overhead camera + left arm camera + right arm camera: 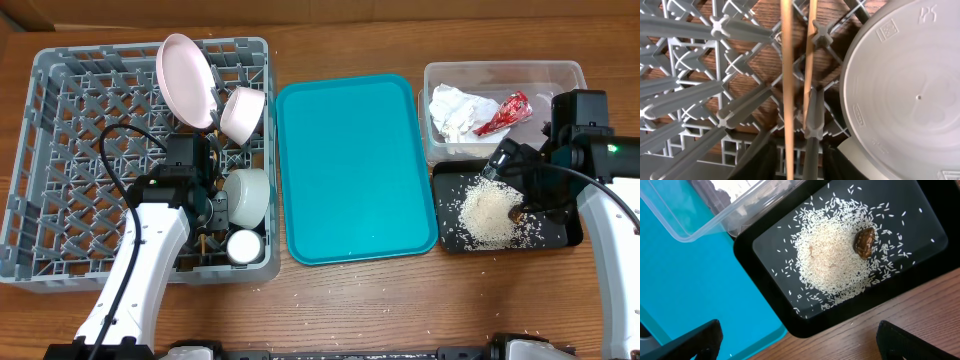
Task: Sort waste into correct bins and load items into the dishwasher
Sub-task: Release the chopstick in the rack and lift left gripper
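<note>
1. The left gripper (801,164) has its jaws apart. In its wrist view the dark fingers (762,162) sit either side of the bottom edge, and nothing looks pinched between them.
2. The chopsticks (787,75) lie dead ahead of those jaws with their long axis running 12 to 6. They are side by side and nearly parallel, over the lattice floor of the dish rack (40,150). One runs down between the fingers, while the other ends on a grid bar. I judge they are being set down, so the coming move is a straight pull-back along that axis.
3. A pale bowl (910,90) stands close at 3 o'clock of the chopsticks and is the thing most likely to be knocked.
4. Overhead, the cup (243,246) is at 5 o'clock of the left gripper, with the plate (186,80) and the second bowl (243,110) toward 12 to 1.
5. The right gripper (800,342) has its fingers wide apart and holds nothing. It hovers over the black tray (565,232), with the rice (832,260) at 12 and the brown scrap (865,242) at 1.
6. The clear tub (500,70) holds the napkin (455,110) and the wrapper (505,112).
7. The teal tray (350,170) lies between the rack and the bins, so only the left arm is near the chopsticks.
</note>
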Robot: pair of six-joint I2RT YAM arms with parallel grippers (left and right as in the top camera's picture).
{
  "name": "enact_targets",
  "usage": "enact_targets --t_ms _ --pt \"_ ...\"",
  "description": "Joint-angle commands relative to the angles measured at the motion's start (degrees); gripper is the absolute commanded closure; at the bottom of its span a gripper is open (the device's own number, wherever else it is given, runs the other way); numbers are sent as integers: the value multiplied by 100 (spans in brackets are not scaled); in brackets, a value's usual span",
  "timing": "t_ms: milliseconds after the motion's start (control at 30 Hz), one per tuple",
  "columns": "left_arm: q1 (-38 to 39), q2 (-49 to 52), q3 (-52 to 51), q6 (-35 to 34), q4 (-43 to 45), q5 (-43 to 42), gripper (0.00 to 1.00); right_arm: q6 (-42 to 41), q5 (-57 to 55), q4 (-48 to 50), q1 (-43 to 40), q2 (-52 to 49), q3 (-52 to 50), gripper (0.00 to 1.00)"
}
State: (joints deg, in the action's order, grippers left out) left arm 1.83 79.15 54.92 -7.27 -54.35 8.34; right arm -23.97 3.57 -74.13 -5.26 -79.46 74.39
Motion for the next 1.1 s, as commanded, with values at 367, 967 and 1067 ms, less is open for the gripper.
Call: enact_targets --t_ms 367,967,1067 --pt "-20 -37 780 -365 -461 -247 63 -7 -55 39 -13 31 33 0" --pt "79 -2723 2205 -350 -1482 -796 0 -7 -52 39 -13 31 33 0" --pt "79 -3001 2026 -352 -1480 -796 0 -7 -52 39 -13 31 33 0"
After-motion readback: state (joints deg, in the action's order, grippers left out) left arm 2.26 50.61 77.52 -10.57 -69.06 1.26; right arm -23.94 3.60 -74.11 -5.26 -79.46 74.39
